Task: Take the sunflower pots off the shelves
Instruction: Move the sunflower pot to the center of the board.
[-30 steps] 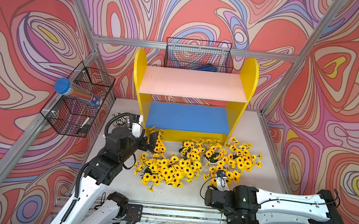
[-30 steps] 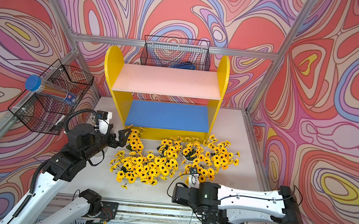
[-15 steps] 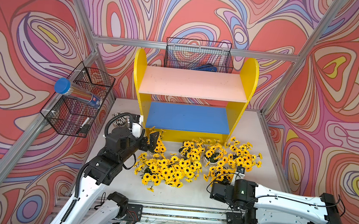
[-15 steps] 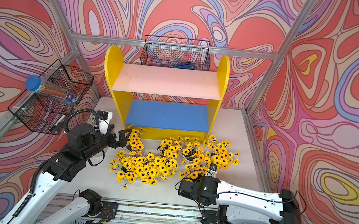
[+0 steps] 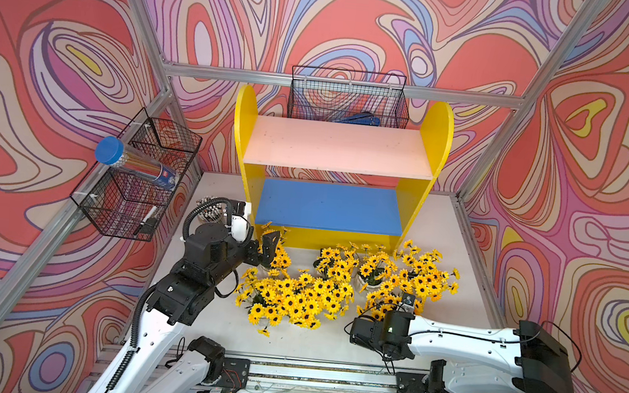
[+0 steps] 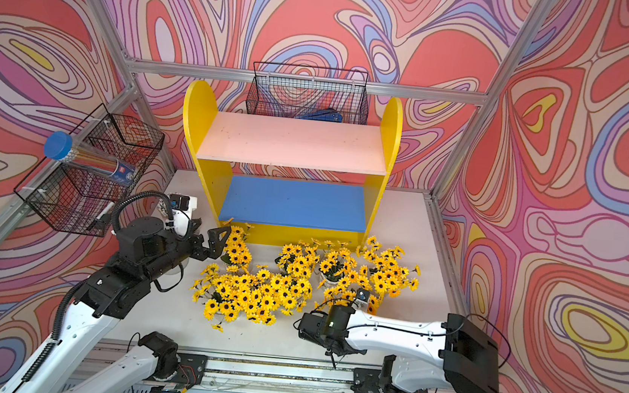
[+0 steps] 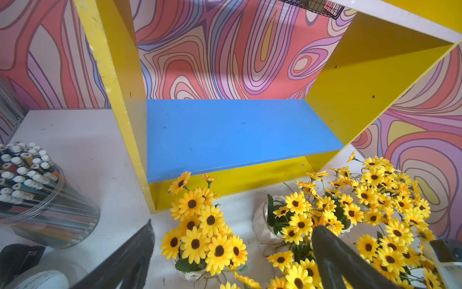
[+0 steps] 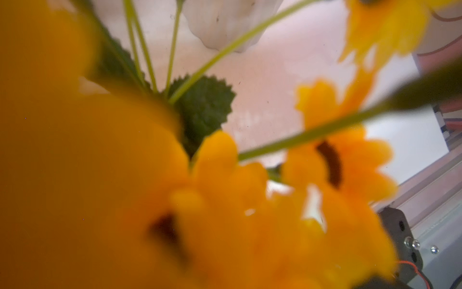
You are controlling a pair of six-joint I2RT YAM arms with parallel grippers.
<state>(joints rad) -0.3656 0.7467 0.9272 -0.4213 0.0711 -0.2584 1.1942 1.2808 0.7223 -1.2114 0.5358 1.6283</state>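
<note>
no legible txt anywhere; label on the pencil tube (image 5: pixel 137 164) too small to read.

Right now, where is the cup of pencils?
In a top view, the cup of pencils stands on the table left of the yellow shelves.

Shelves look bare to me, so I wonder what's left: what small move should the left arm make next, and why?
Probably draw the left gripper back, clear of the pot between its open jaws. Both shelves are bare and the pots are on the table, so nothing seems left to fetch.
</note>
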